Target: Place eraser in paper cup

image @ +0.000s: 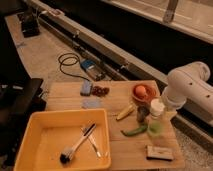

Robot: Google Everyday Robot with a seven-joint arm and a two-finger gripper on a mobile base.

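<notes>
the eraser [160, 152] lies flat at the lower right of the frame on the wooden table [125, 150], untouched. i judge it best to pinch across its narrow width and lift it level. above it, at centre right, the paper cup [156, 105] stands by the green cup [155, 128]. my gripper [169, 111] is just beside it; whether it is open or closed i cannot tell. no writing is readable.

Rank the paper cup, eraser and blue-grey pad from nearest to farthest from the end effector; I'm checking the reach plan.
The end effector is at the right edge of the table.
1. paper cup: right beside it.
2. eraser: near right corner.
3. blue-grey pad: far left side.
</notes>
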